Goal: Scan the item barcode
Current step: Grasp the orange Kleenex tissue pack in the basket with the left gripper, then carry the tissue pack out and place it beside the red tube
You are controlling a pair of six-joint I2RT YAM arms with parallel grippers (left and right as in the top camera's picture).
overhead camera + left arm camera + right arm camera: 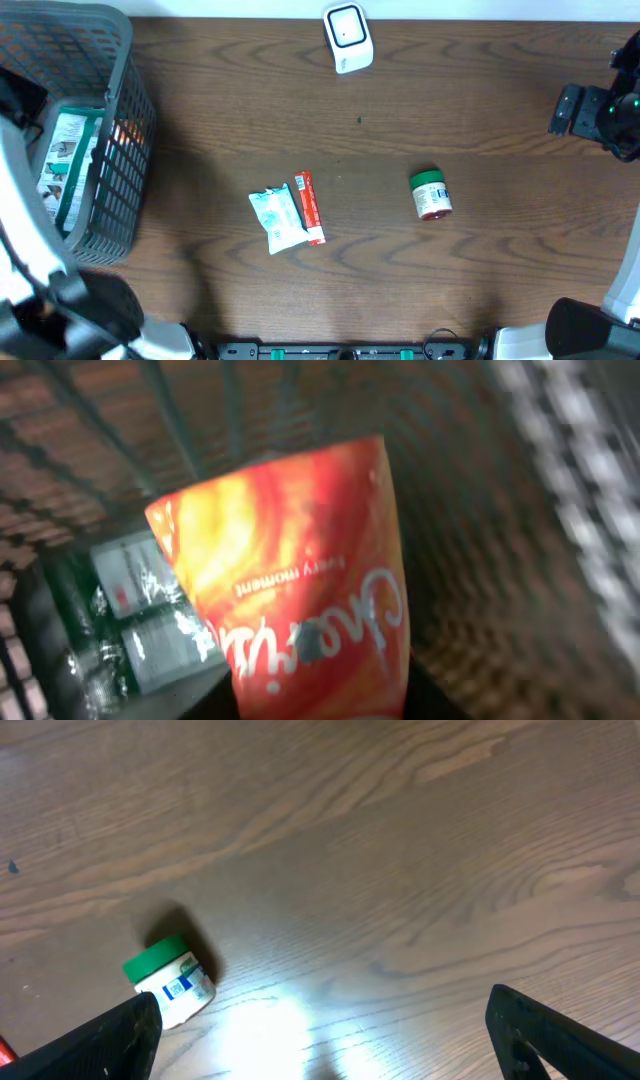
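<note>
My left arm (25, 230) down into basket (125, 60), left hand's hold on orange packet (300, 580) unclear; right hand (330, 1032) wide open, empty.

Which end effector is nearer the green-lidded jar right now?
Right. The right end effector hovers over the table off to the right of the green-lidded jar. The left end effector is inside the grey basket, far left.
</note>
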